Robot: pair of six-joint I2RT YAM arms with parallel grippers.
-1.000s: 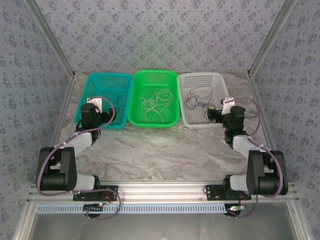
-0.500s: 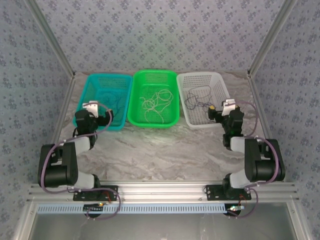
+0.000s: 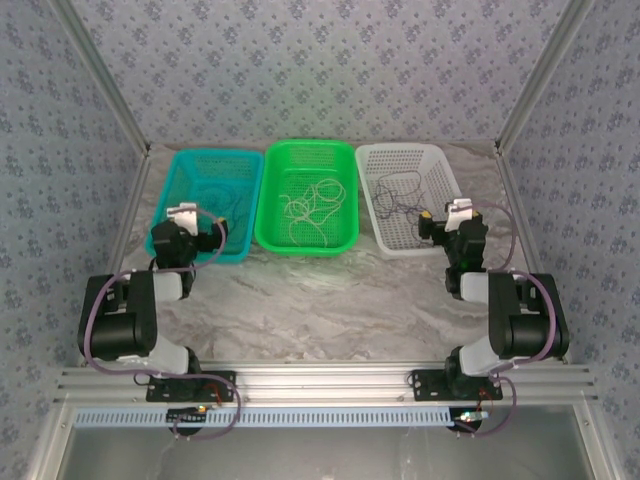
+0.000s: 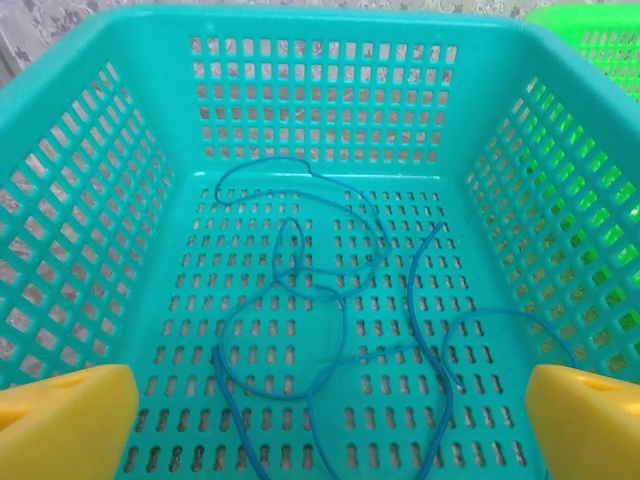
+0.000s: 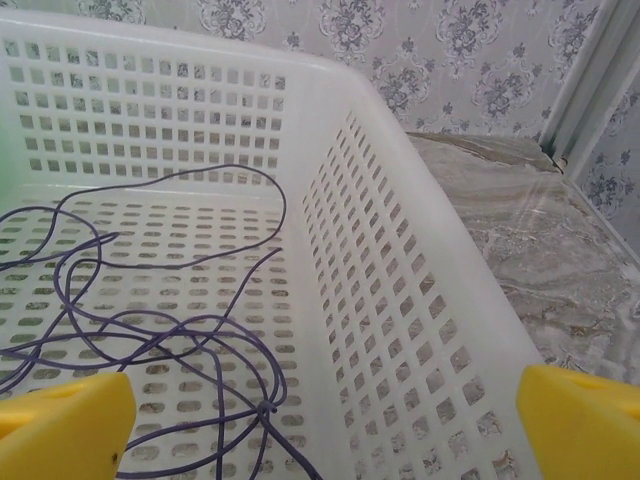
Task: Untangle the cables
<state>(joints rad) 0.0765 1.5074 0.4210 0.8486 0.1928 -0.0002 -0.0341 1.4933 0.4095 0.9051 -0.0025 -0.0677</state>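
While both hands gape, released and holding nothing, with the left hand [image 4: 325,418] at the teal basket [image 3: 215,152] at 11 o'clock and the right hand [image 5: 322,418] at the white basket [image 3: 400,148] at 1, three hair-thin looping cables lie in three baskets on the worktop [image 3: 320,300]: the blue cable [image 4: 310,292] in teal, the whitish cable [image 3: 312,205] in the green basket [image 3: 310,146] at 12, and the dark purple cable [image 5: 262,408] in white.

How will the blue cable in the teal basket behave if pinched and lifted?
Likely floppy: the blue cable lies in loose, curving loops on the floor of the teal basket. Probably very light; it is thinner than the basket's slots. One pinched strand would likely drag the rest along, since the loops cross near the middle.
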